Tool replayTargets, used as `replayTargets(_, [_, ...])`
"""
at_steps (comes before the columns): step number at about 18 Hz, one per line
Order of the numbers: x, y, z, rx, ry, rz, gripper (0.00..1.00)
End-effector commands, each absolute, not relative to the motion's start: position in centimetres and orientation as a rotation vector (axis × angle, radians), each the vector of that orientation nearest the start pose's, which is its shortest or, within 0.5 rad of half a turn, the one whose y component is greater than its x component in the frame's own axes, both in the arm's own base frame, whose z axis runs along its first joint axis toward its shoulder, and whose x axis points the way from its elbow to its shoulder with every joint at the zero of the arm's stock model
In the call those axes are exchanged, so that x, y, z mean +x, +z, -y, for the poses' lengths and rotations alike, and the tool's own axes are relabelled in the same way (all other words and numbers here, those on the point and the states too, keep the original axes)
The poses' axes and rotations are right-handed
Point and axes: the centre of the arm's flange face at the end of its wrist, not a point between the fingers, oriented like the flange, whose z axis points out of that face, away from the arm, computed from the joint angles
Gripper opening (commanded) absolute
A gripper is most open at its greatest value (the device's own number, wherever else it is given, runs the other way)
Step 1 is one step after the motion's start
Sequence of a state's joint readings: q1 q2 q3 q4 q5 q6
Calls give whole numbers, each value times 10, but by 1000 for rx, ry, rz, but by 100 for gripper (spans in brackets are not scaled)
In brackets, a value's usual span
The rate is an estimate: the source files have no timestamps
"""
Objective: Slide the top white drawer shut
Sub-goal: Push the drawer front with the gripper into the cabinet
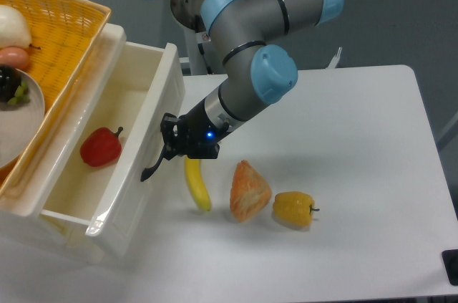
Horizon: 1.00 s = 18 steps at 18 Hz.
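Observation:
The top white drawer (147, 127) stands partly pulled out of the cabinet at the left, its glossy front panel facing right. A red bell pepper (100, 147) lies inside it. The curved black handle (153, 165) sticks out from the front panel. My gripper (170, 147) is at that handle, pressed against the drawer front, and its black fingers are too dark against the handle to tell whether they are open or shut.
A yellow banana (195, 183), an orange wedge-shaped food item (248, 189) and a yellow bell pepper (294, 208) lie on the white table (358, 145) just right of the drawer. A woven yellow basket (50, 31) with food sits on top of the cabinet.

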<state>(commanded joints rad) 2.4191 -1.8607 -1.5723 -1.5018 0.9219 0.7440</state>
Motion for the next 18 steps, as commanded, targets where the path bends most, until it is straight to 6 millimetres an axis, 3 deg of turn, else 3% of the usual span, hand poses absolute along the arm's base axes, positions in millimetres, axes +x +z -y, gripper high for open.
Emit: replayTargets(18, [-272,364,-546,-2667,-896,191,0])
